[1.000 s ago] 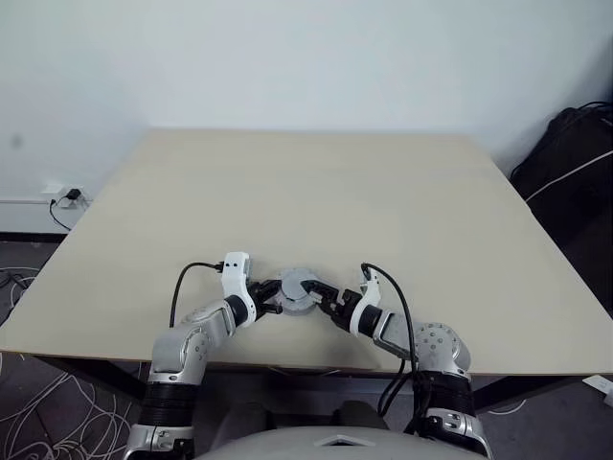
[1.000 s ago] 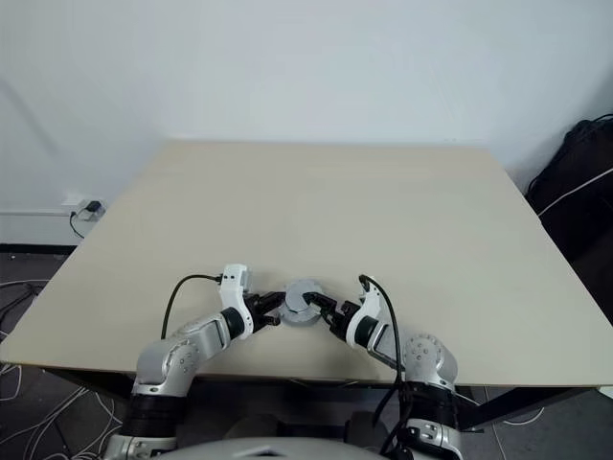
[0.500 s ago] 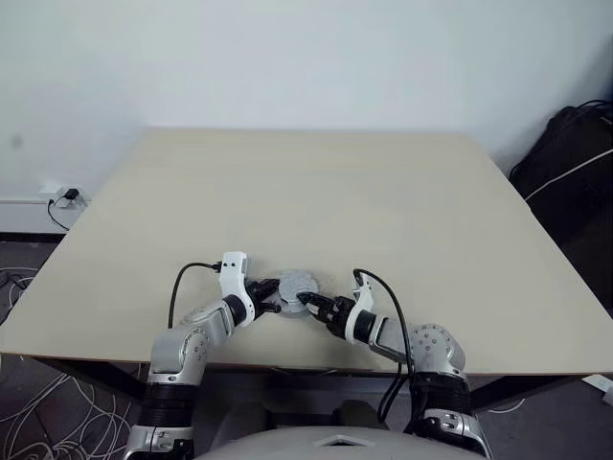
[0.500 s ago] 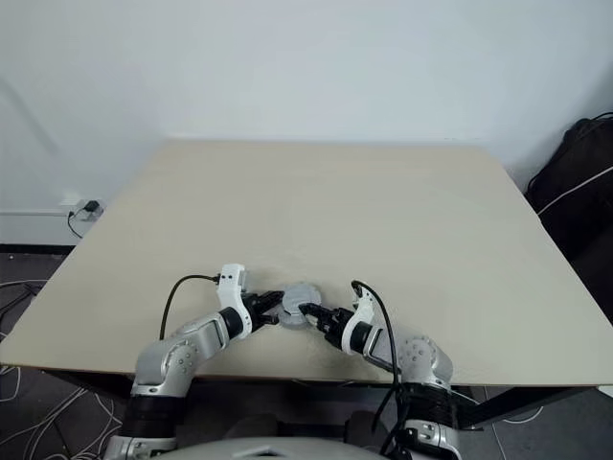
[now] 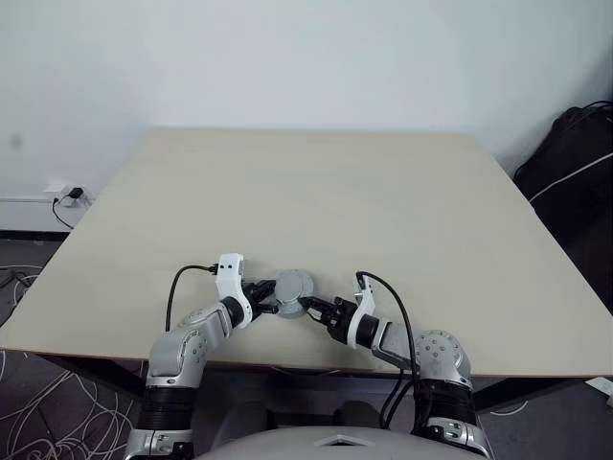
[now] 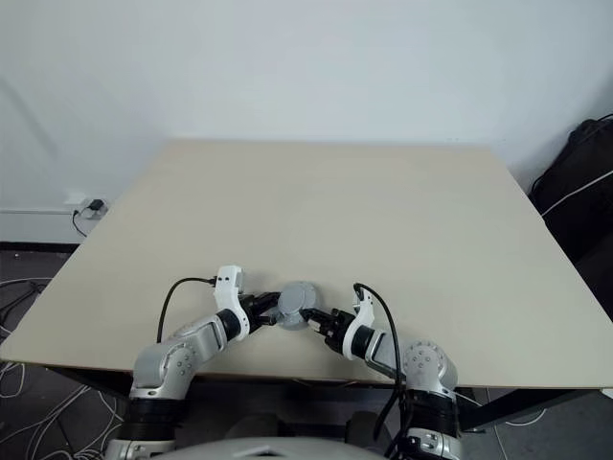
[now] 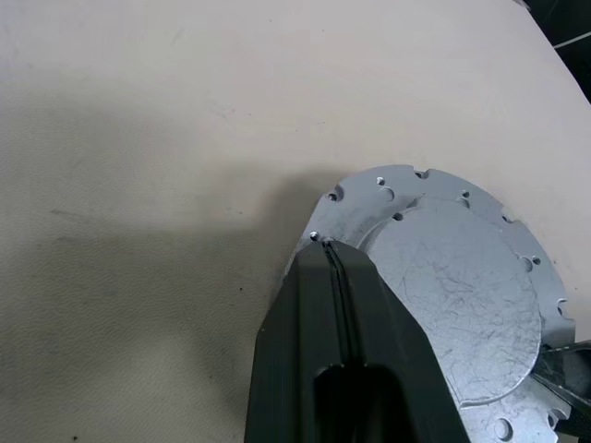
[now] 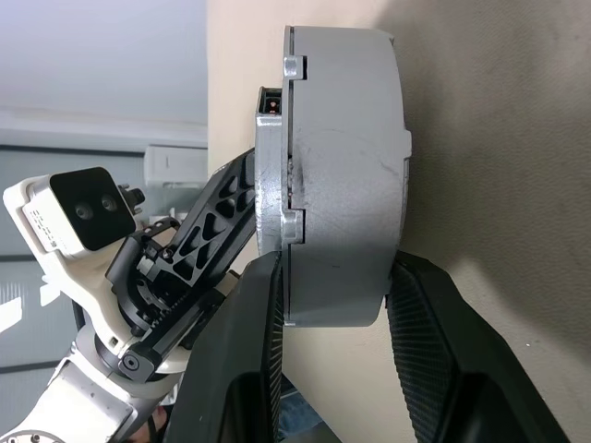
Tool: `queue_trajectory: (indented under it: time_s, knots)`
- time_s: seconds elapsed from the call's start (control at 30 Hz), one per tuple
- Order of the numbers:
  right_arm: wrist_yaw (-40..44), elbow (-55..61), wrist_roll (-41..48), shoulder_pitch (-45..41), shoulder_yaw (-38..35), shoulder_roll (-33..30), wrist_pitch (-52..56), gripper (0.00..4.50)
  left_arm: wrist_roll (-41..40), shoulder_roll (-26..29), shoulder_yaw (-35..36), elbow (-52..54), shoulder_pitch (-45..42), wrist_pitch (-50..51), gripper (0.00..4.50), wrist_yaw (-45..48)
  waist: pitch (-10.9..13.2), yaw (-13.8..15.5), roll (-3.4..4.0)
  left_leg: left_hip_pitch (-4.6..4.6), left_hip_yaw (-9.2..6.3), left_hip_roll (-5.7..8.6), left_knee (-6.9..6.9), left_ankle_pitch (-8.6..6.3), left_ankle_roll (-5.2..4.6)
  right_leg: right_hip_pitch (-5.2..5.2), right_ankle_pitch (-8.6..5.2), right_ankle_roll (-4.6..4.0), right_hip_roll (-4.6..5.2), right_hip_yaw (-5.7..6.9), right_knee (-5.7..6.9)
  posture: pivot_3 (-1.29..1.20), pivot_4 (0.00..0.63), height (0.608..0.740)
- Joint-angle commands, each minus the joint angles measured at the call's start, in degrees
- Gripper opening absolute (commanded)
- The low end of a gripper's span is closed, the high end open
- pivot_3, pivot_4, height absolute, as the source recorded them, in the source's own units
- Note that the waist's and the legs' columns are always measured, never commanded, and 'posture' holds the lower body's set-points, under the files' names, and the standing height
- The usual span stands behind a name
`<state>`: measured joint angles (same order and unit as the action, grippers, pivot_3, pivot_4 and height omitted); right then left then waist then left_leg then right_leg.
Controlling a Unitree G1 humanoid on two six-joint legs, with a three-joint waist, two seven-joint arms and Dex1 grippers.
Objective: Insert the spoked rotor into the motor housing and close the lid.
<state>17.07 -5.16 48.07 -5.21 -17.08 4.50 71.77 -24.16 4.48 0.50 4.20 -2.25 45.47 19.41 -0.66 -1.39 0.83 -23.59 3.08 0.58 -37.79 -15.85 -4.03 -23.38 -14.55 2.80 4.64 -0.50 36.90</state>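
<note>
Left eye view: the housing (image 5: 293, 285) sits near the bench's (image 5: 316, 192) front edge, the left gripper (image 5: 264, 298) at its left, the right gripper (image 5: 308, 308) at its right.

Left wrist view: left jaws clenched against the lid (image 7: 443, 300) rim.

Right wrist view: right jaws grasp the housing's (image 8: 342, 175) edge from above and below, lid (image 8: 270, 175) seated on it.

No text, label, brand or number can be read on anything here.
</note>
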Motion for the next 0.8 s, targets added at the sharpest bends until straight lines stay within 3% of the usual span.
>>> queue_trajectory:
  time_s: [0.03,0.37,0.53,0.7,0.8]
  knots:
    - [-0.6,1.5,1.4,-0.5,0.5,2.1,-0.5,1.3,-1.0,-1.3,-2.1,0.9,0.5,-0.3,0.0,1.3,0.0,0.0,0.01,0.0,0.0,0.0,0.0,0.0,0.0,0.0,0.0,0.0,0.0,0.0,0.0,0.0,0.0,0.74]
    - [-2.0,1.7,2.9,0.8,0.2,2.5,-2.3,1.3,-3.3,-3.1,-0.2,7.7,5.3,-9.8,0.0,3.7,0.1,0.1,0.07,-0.12,0.01,0.0,0.0,0.0,0.0,-0.09,-0.01,-0.01,0.0,0.0,-0.08,0.0,0.0,0.74]
    - [-2.8,2.4,4.7,1.8,-0.6,2.8,-3.0,1.3,-7.6,-8.5,4.9,12.5,11.7,-15.0,0.0,0.5,0.1,0.1,0.1,-0.12,0.01,0.0,0.01,-0.01,-0.01,-0.08,0.0,-0.01,0.01,-0.01,-0.1,0.0,0.0,0.74]
    - [-3.8,3.1,7.2,2.6,-1.2,2.6,-3.1,1.3,-24.3,-10.9,8.4,15.4,19.7,-9.8,0.0,3.8,0.3,0.2,0.2,-0.14,0.02,-0.03,0.11,0.0,-0.02,-0.14,-0.04,-0.05,-0.01,0.01,-0.13,0.0,0.0,0.74]
    - [-4.5,3.5,8.6,2.7,-1.5,2.6,-3.1,1.3,-29.7,-11.3,8.4,14.8,22.8,-7.1,0.79,1.8,0.5,0.3,0.13,-0.18,0.02,-0.01,0.01,-0.02,-0.05,-0.1,-0.05,-0.06,0.01,0.03,-0.16,0.0,0.0,0.74]
